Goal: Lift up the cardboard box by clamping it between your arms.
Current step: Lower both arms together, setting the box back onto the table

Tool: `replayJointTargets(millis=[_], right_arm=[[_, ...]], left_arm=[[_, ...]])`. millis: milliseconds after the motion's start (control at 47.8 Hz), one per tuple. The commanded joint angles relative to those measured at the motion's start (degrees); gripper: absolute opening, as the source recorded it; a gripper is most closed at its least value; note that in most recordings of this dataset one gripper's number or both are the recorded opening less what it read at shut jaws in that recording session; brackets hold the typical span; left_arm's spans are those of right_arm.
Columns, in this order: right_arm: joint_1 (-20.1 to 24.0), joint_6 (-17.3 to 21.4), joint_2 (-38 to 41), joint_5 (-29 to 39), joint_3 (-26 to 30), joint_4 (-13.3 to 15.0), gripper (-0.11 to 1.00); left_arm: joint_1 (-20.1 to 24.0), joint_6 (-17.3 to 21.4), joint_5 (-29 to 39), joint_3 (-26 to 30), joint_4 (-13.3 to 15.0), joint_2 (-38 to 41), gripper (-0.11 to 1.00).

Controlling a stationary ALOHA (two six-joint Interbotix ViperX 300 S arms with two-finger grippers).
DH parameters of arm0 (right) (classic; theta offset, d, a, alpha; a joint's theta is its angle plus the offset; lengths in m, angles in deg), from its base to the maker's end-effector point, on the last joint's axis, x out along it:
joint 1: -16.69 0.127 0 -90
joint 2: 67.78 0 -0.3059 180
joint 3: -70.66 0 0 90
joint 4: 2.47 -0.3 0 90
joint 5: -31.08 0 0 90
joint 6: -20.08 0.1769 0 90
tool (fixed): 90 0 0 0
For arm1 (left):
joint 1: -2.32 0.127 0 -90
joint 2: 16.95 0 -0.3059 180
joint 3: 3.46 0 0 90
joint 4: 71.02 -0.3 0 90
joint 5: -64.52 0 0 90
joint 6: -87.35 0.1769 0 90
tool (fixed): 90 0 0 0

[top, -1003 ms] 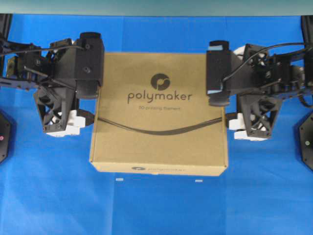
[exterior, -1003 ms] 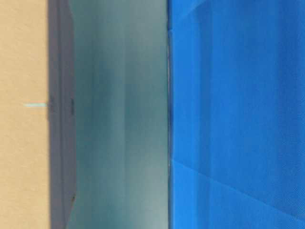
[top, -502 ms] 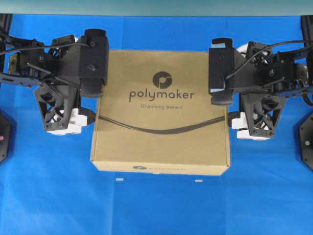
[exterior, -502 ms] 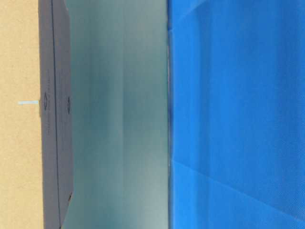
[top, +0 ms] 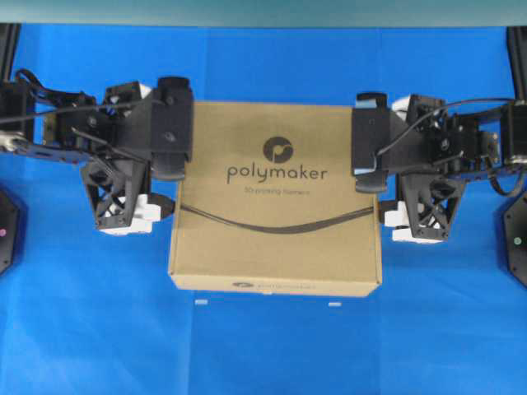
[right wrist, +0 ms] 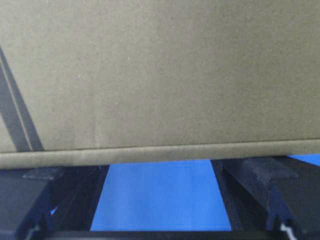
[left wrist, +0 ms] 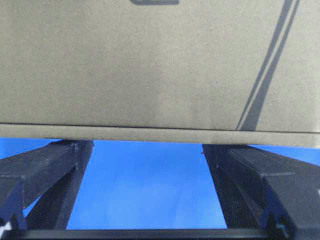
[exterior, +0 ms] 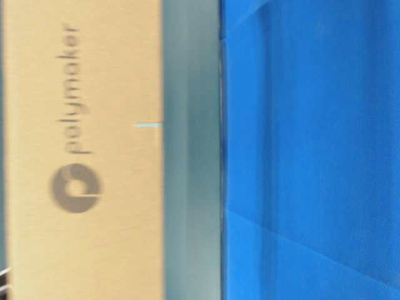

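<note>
The tan cardboard box (top: 276,222) with the polymaker logo is pinched between my two arms. My left gripper (top: 169,177) presses its left wall and my right gripper (top: 380,177) its right wall. Both are open, with only blue cloth between their fingers. In the left wrist view the box (left wrist: 150,65) fills the top, and the black fingers (left wrist: 55,165) of the gripper (left wrist: 147,142) end at its edge. The right wrist view shows the same: box (right wrist: 160,75) above, gripper (right wrist: 160,162) open below. At table level the box (exterior: 81,94) shows its printed face, apart from the cloth.
A blue cloth (top: 263,354) covers the table. Two small white marks (top: 202,304) lie on it just in front of the box. Black round bases (top: 515,239) sit at the left and right edges. A grey-green wall (top: 263,12) runs along the back.
My left arm has moved right and the box's left edge has shifted right with it. At table level the box's printed face has swung into view and its edge reaches closer to the cloth.
</note>
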Motion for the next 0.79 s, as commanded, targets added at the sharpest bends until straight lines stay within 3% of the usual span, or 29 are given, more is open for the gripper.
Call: replayJointTargets(millis=[0, 773], right_arm=[[0.00, -0.09, -0.44, -5.27, -0.88, -0.26, 0.99], [-0.62, -0.18, 6.77, -21.36, -11.16, -0.26, 0.99]], left_arm=[[-0.35, 0.88, -4.31, 0.35, 0.00, 0.26, 0.86], [-0.44, 1.58, -15.29, -7.38, 0.09, 9.84, 0.86]])
